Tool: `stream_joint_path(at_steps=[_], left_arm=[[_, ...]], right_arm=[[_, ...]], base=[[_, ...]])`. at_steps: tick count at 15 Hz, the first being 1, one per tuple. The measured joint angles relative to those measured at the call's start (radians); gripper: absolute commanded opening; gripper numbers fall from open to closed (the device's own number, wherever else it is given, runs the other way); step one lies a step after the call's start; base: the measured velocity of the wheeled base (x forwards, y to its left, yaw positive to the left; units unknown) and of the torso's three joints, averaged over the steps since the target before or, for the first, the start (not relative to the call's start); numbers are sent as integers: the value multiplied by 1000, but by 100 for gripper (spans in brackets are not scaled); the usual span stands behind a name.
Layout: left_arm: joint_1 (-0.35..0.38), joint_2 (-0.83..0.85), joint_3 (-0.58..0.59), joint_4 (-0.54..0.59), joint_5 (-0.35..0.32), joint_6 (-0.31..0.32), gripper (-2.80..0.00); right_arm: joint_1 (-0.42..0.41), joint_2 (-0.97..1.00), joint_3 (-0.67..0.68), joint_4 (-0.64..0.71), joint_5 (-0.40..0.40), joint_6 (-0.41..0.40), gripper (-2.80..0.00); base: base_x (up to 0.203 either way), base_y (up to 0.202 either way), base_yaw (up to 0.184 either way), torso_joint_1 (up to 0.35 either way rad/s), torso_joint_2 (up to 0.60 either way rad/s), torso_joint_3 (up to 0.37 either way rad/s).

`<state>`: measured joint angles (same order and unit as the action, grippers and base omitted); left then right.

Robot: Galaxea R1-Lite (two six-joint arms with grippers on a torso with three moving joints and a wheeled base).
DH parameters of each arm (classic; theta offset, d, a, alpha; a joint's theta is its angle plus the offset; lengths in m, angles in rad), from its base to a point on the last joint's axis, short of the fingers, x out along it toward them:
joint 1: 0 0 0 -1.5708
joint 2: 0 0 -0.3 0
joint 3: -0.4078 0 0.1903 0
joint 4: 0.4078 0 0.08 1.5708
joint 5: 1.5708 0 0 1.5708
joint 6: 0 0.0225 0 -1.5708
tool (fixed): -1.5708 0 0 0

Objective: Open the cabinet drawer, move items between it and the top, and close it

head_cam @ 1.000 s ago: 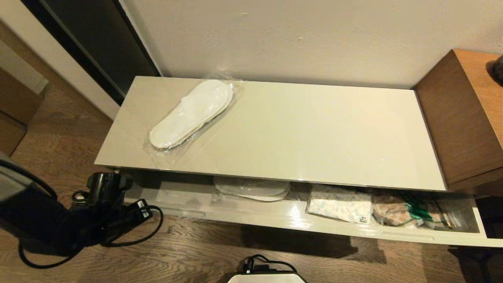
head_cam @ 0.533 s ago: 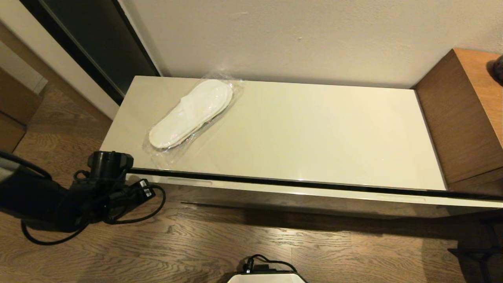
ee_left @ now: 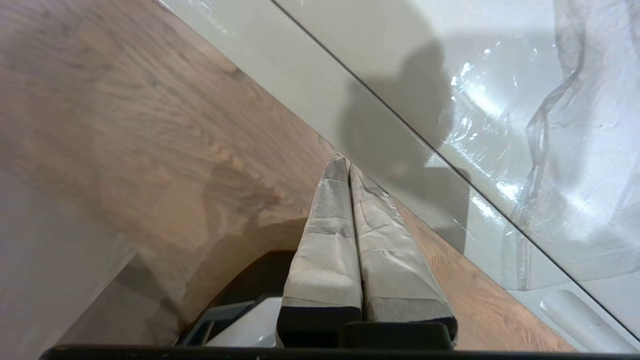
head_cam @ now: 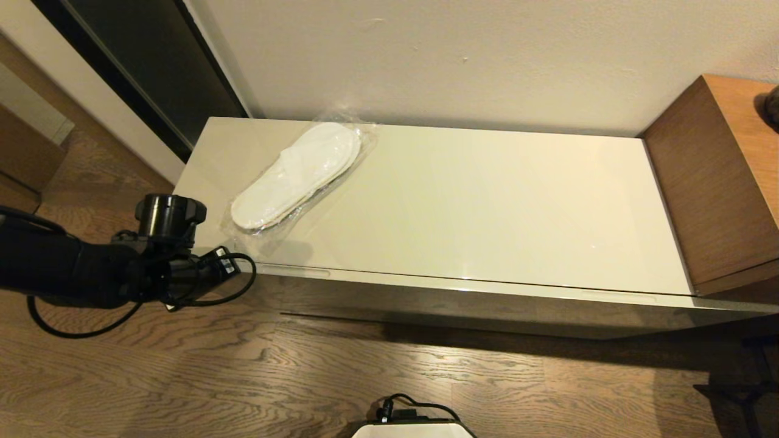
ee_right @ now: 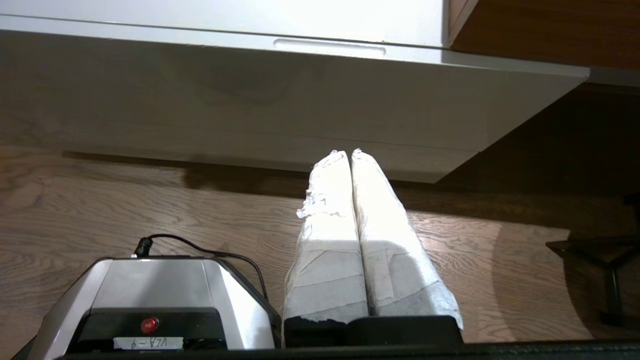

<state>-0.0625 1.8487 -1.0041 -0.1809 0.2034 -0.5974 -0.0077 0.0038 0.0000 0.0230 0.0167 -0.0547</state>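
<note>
Nearest the robot, the right pincer [ee_right: 349, 152] hangs low over the wood floor [head_cam: 243, 377], well short of the cabinet drawer [head_cam: 462, 291], its taped fingers pressed together and holding nothing. Further on, the drawer's glossy beige front panel now sits almost flush under the front edge of the top [head_cam: 487, 207]; a second ago it stood pulled out, showing a tissue pack, a second pair of slippers and a green-labelled food bag, all now hidden inside. Only a thin dark seam separates panel and slab, so the closing looks done or nearly done. At the drawer's left end the left pincer [ee_left: 348, 165] is empty, fingers closed tip to tip, right at the panel's edge; the arm has followed the front inward. Beyond the drawer, the slippers in a clear plastic bag [head_cam: 296, 174] lie on the left part of the worktop, unmoved, reaching toward the wall [head_cam: 487, 55].
</note>
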Motion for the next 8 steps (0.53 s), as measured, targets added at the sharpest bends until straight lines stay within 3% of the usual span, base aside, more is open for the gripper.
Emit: stream_joint_path(at_steps=[4, 8], left_arm=[[27, -85, -83, 133, -4, 0, -280], [29, -376, -72, 436, -49, 9, -280]], right_arm=[[0, 0, 0, 0, 0, 0, -280], [-1, 0, 0, 0, 0, 0, -280]], base=[[0, 0, 0, 0, 0, 0], [0, 0, 0, 0, 0, 0]])
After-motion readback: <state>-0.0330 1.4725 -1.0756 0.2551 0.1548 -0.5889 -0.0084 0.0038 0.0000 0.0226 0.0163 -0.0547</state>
